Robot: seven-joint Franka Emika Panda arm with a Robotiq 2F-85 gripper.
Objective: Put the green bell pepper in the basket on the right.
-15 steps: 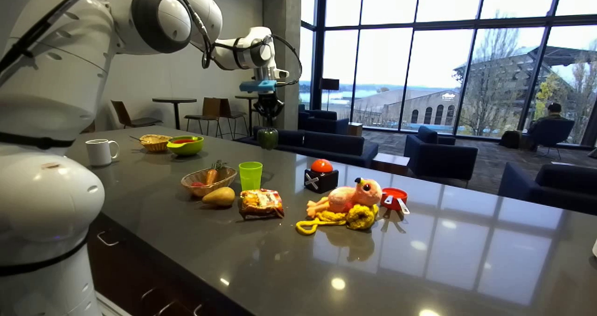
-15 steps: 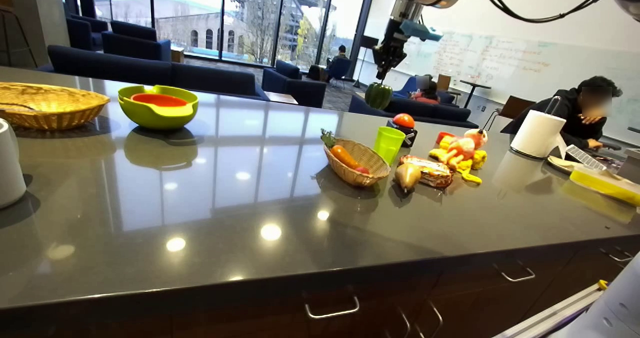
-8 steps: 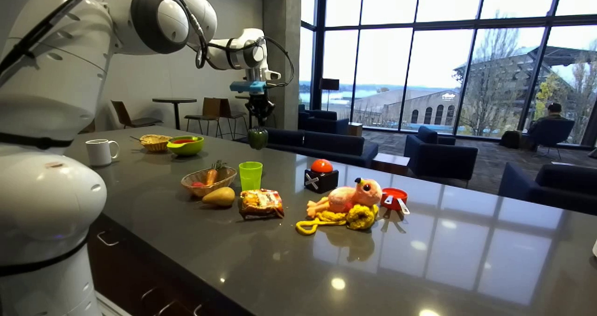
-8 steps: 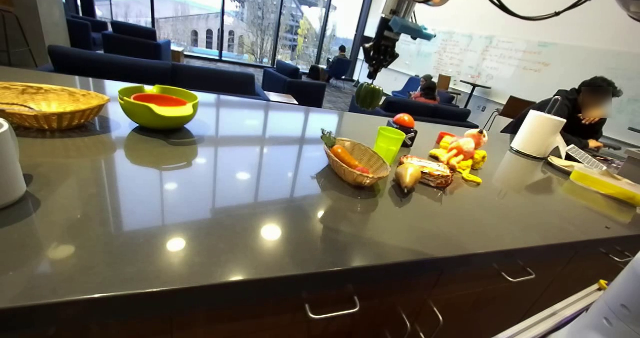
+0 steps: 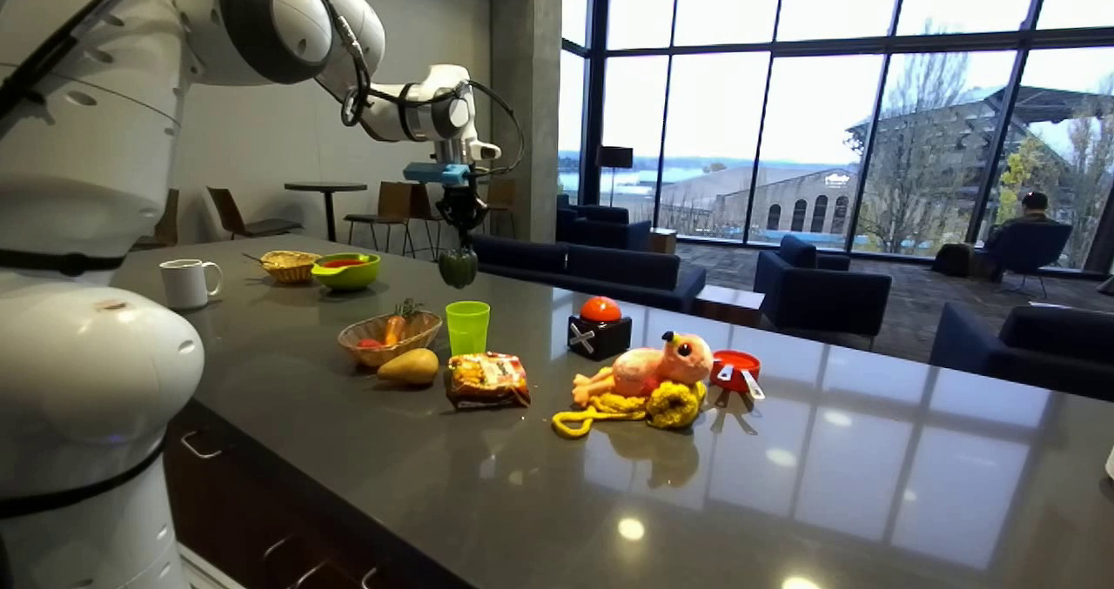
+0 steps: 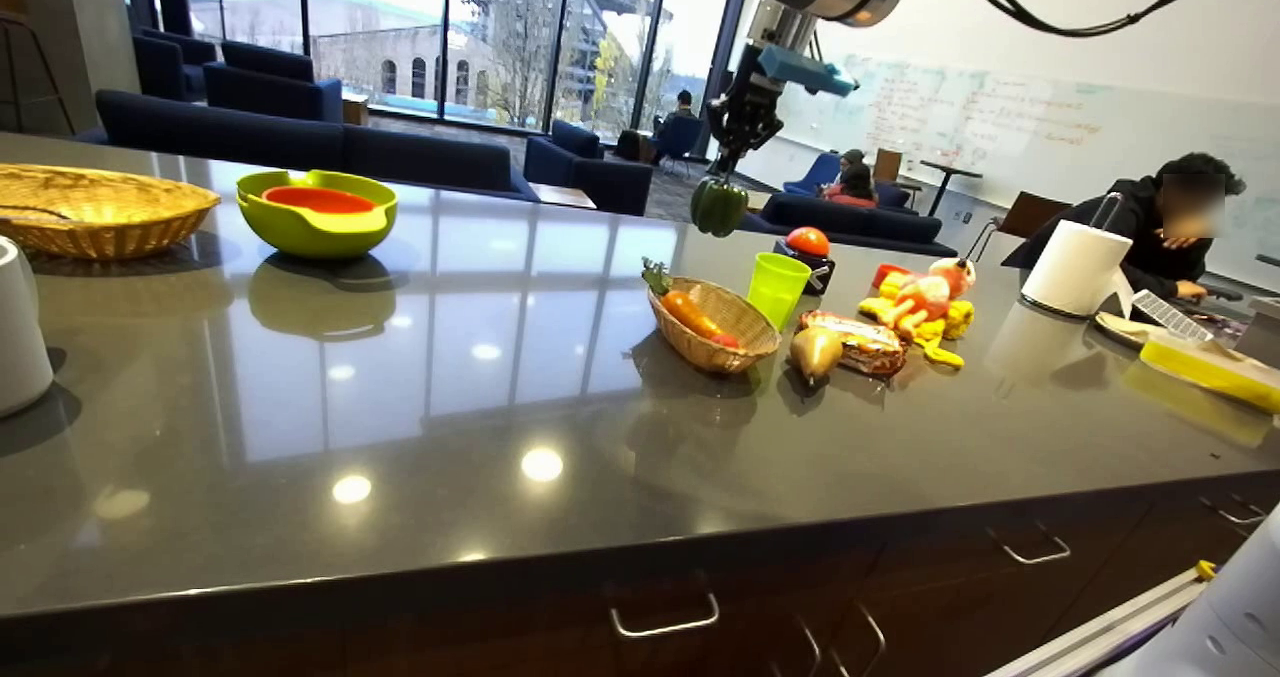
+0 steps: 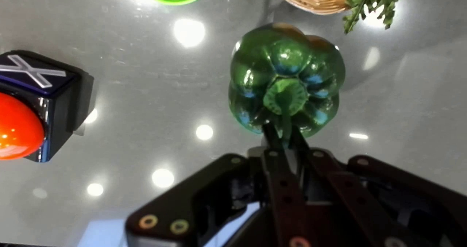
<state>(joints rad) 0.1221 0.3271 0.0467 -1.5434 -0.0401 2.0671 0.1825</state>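
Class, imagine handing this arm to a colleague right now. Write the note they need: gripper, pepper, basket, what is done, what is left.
Gripper: shut on the stem of the green pepper.
Green pepper: hangs over the counter, not yet above the basket.
Basket: on the counter beside the lime-green cup; holds a carrot and something red. In both exterior views it stands right of the other basket, so likely the one meant.
Done: green pepper gripped and off the counter.
Left: carry it over, lower it, let go, back away. The carrot's leaves stick out and might catch.
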